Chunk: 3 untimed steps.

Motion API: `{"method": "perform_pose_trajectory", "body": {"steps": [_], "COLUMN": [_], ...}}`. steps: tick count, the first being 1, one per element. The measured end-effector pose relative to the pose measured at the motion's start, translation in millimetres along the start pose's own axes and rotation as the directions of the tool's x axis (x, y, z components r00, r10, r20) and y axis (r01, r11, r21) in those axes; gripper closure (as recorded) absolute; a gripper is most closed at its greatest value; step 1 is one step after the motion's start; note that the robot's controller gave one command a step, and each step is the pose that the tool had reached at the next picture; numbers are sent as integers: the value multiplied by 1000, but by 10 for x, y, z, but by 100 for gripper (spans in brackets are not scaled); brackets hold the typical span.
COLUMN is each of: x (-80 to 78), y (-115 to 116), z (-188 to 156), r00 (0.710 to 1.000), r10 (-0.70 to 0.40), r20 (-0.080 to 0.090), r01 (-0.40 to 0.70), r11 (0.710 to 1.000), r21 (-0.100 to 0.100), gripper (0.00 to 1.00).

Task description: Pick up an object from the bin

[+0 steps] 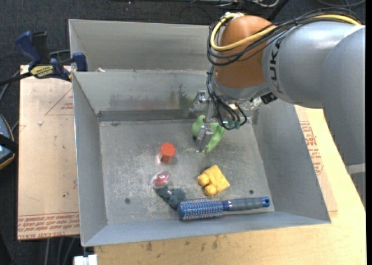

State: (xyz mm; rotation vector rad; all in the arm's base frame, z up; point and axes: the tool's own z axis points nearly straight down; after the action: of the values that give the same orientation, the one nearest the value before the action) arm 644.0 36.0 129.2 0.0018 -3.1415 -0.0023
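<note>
The grey bin point(87, 142) has a blue hairbrush point(216, 206) along its near wall. The gripper point(203, 137) sits low, far and right of centre, at a light green object point(215, 134). I cannot tell how wide the claw stands or whether it grips anything. A yellow toy point(213, 180) and an orange block point(167, 151) lie nearer. The step likely calls for closing squarely across the green piece, then lifting straight up, clear of the far wall.

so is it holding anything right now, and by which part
Cannot be told. The gripper is down at the light green thing toward the back of the bin, but no hold shows.
</note>
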Motion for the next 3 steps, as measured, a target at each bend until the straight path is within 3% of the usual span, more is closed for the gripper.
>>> {"method": "perform_pose_trajectory", "body": {"steps": [1,2,3], "x": [118,267,259], "y": [-676,-1062,-1051], "z": [480,495,487], "r00": [995,859,859], "r10": [-102,-511,-511], "r20": [11,6,9], "r01": [102,511,511], "r11": [995,859,859], "r21": [3,5,4], "gripper": [0,0,100]}}
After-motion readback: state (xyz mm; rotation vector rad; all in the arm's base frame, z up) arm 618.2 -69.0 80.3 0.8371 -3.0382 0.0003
